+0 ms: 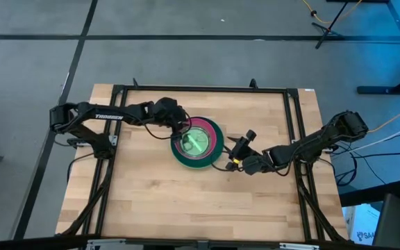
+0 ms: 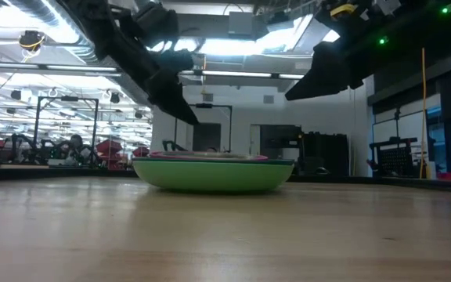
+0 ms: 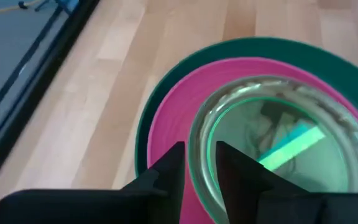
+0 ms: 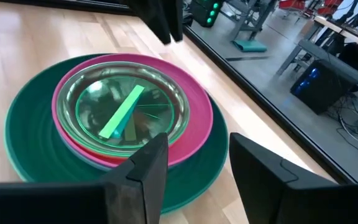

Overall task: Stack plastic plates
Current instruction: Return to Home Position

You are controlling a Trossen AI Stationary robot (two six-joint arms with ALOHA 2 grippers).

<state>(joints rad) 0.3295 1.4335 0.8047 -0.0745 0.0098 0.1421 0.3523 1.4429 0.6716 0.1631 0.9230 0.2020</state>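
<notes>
left fingers (image 3: pixel 166 175): slightly apart, empty, tips over the rim of the plate stack (image 3: pixel 166 124)
right fingers (image 4: pixel 143 168): partway apart, empty, stack just ahead
stack: green bottom, magenta, clear-green top; whatever lies between is hidden
room: open table (image 1: pixel 186 201) on every side of the stack
writing: "TROSSEN" lettering (image 1: pixel 108 117) on left arm (image 1: pixel 134 112)
</notes>
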